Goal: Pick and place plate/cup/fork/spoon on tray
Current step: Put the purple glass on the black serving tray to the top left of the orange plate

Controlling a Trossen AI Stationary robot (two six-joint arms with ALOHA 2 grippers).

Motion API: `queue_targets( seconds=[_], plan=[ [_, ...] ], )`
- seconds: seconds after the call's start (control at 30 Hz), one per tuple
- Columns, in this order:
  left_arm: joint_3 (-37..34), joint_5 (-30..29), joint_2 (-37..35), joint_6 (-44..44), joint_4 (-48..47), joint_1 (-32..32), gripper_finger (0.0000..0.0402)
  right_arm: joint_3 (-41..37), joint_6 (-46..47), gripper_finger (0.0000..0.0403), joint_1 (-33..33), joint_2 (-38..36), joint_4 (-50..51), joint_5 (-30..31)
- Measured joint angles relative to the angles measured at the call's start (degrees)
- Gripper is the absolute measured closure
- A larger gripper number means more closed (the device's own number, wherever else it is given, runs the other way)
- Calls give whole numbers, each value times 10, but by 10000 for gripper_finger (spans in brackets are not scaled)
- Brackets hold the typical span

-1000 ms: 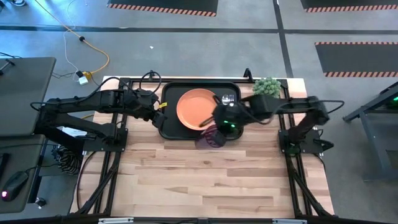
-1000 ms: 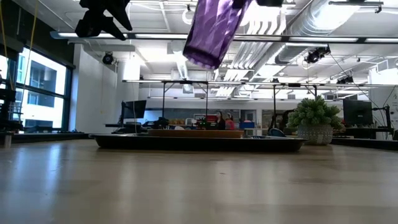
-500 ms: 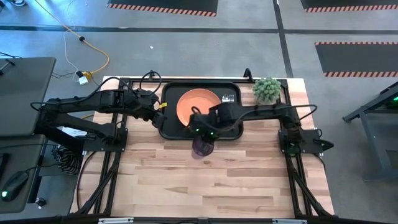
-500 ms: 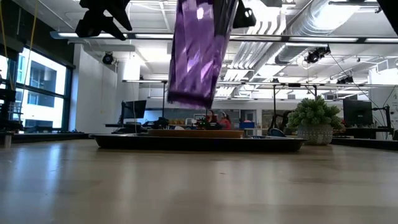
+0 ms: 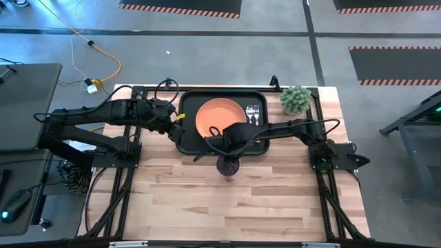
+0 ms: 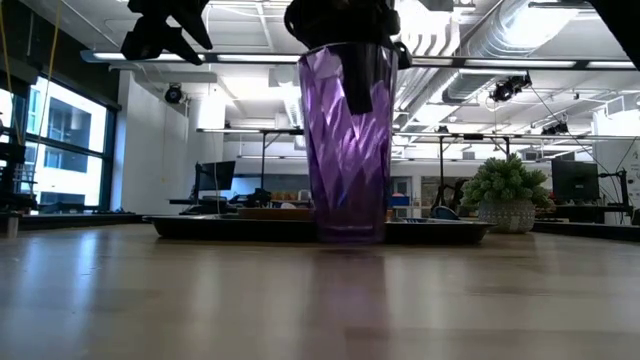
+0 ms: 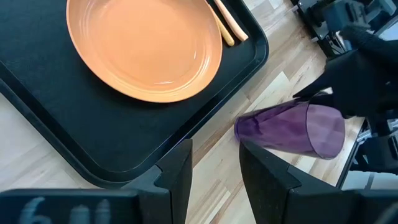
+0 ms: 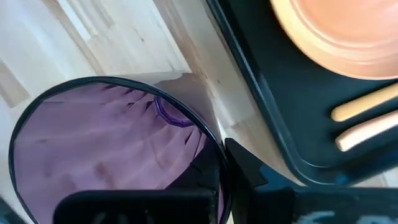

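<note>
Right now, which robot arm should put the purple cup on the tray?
The right one. Its claw already grips the cup by the rim, holding it upright just above the table beside the tray. The left claw waits open at the tray's other edge.

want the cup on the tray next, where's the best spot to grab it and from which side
By the rim, from above. The cup hangs upright just above the bare table just in front of the tray, mouth open upward. The right gripper already pinches the rim, one finger inside the wall.
</note>
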State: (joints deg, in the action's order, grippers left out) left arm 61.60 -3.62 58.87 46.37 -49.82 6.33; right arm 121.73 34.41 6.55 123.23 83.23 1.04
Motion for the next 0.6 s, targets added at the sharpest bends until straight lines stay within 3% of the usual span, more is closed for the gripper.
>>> queue_targets(
  seconds=[0.3,0.6],
  plan=[
    [0,0,0,0,-1,0,280,0,-14,403,0,9,-2,15],
    [0,0,0,0,-1,0,280,0,-25,403,0,9,-3,-11]
  ],
)
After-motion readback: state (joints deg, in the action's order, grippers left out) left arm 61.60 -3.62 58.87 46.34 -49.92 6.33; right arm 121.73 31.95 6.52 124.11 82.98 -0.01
